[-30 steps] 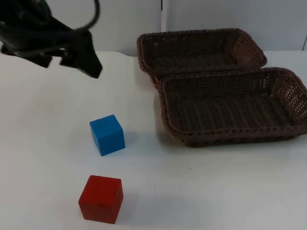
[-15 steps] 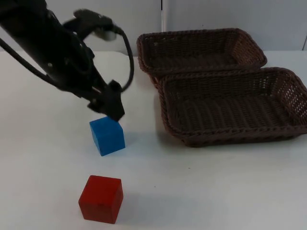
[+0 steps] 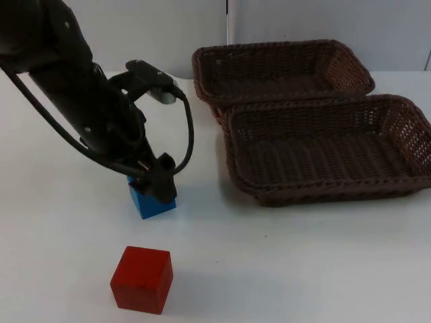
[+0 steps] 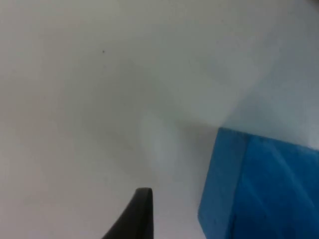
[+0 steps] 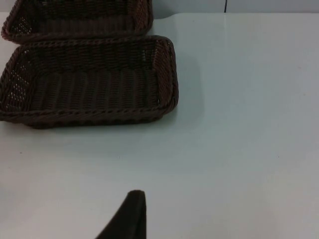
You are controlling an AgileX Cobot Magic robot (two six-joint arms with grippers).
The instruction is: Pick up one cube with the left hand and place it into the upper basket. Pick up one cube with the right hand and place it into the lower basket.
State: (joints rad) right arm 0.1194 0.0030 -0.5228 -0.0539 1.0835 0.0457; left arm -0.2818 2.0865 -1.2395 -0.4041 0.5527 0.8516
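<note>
My left gripper (image 3: 157, 184) is down over the blue cube (image 3: 152, 204), covering its top and far side. In the left wrist view the blue cube (image 4: 264, 189) lies close beside one black fingertip (image 4: 137, 214), with a strip of white table between them, so the gripper is open. The red cube (image 3: 141, 279) rests untouched near the front edge, below the blue one. The upper basket (image 3: 283, 46) and lower basket (image 3: 337, 195), both dark brown wicker, stand side by side at the right with nothing in them. My right gripper (image 5: 130, 219) waits above bare table in front of the lower basket (image 5: 89, 117).
The upper basket (image 5: 75, 31) touches the lower one along their long rims. The grey partition wall (image 3: 303, 20) closes the table behind them. White table top (image 3: 303, 269) stretches to the right of the cubes and in front of the baskets.
The left arm came down from the upper left toward the blue cube, and its gripper now sits over the cube. Cubes and baskets have not moved.
</note>
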